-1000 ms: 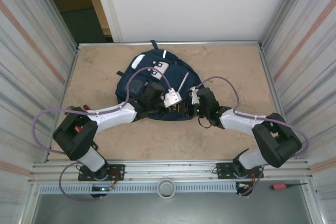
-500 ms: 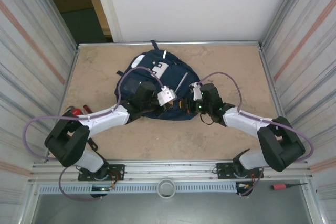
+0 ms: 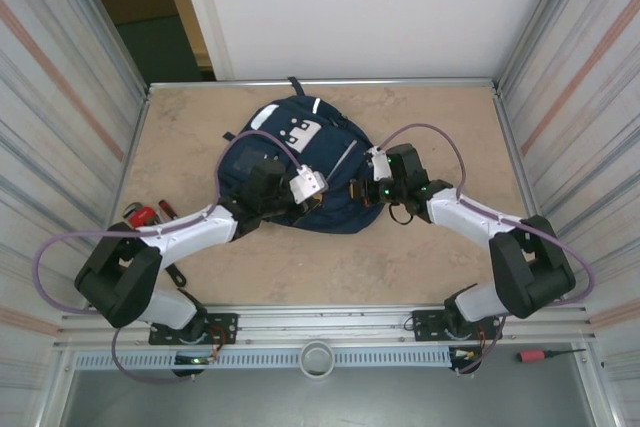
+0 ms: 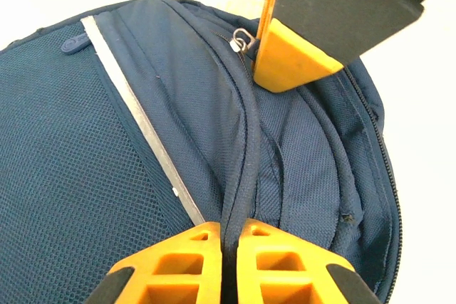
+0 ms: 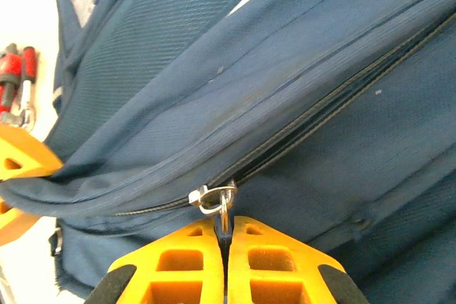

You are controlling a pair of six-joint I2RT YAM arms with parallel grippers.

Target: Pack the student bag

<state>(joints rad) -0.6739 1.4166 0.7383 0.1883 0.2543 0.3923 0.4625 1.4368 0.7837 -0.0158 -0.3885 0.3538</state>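
The student bag lies flat on the bench, just toward twelve o'clock of its middle. The left claw is clamped tight on a ridge of the bag's navy fabric along a seam. The right claw, at the bag's four o'clock edge, is pinched closed on the metal zip pull. Red-handled tools lie near the bench's nine o'clock edge.

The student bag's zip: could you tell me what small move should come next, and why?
Probably draw the right pincer along the zip track: it is shut on the zip pull, and the left pincer grips a seam of the student bag.
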